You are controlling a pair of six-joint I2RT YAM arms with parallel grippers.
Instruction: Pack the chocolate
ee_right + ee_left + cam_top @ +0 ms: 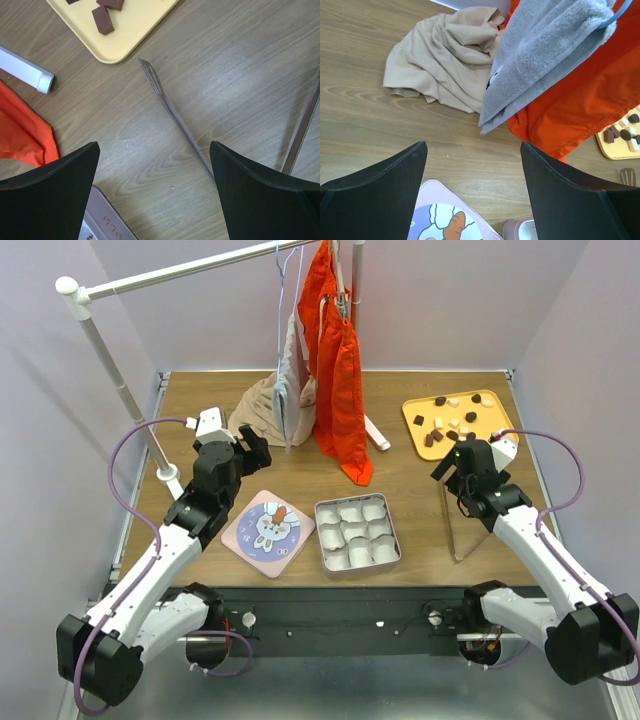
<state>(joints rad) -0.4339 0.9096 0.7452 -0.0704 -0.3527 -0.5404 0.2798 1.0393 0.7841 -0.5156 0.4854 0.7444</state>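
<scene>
The chocolate (450,422) lies as several small dark brown and cream pieces on a yellow tray (491,400) at the back right. A metal tin (398,540) lined with white paper cups stands at centre front. My left gripper (256,448) hovers open over bare wood behind the tin's lid (268,530); its wrist view shows the left gripper (473,147) holding nothing. My right gripper (447,468) is open just in front of the tray. In its wrist view the right gripper (154,147) is empty, with brown chocolate (102,20) on the tray (135,30) beyond.
Metal tongs (460,525) lie on the table under the right arm, one tongs blade (175,117) running between my fingers. A clothes rack (100,350) holds an orange garment (340,390) and grey towel (540,55). A beige cloth (445,60) is crumpled beside them.
</scene>
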